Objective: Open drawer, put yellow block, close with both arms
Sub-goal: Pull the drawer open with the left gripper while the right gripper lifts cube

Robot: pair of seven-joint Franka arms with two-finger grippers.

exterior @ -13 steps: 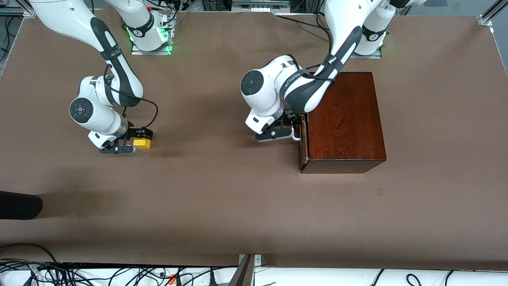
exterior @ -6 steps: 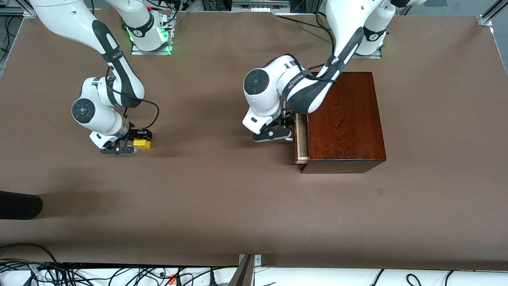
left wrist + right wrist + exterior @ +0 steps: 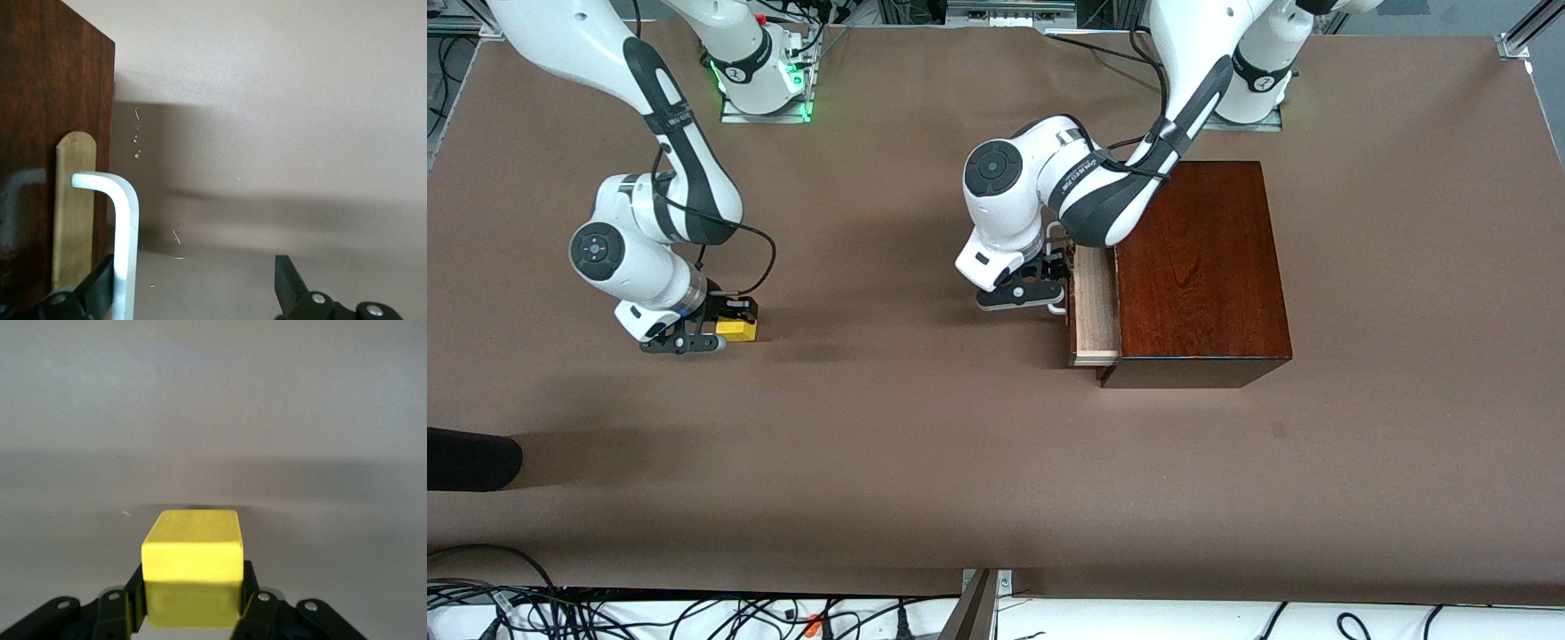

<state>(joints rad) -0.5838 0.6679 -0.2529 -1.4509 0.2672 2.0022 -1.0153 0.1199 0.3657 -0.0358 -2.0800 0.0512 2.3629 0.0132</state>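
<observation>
The drawer (image 3: pixel 1094 307) of the dark wooden box (image 3: pixel 1200 267) stands partly pulled out, its pale inside showing. My left gripper (image 3: pixel 1040 289) is open at the drawer's front. Its jaws stand wide around the white handle (image 3: pixel 125 253), which lies against one finger (image 3: pixel 93 293), while the other finger (image 3: pixel 290 287) is well clear. Toward the right arm's end of the table, my right gripper (image 3: pixel 711 329) is shut on the yellow block (image 3: pixel 735 330), low at the table surface. In the right wrist view the block (image 3: pixel 192 570) fills the gap between both fingers.
A black object (image 3: pixel 471 458) pokes in at the table edge near the front camera, at the right arm's end. Cables run along that near edge. Brown tabletop stretches between the block and the box.
The drawer has slid out of the box toward the right arm's end, with my left gripper moving along at its handle. My right gripper has shut on the yellow block and shifted slightly.
</observation>
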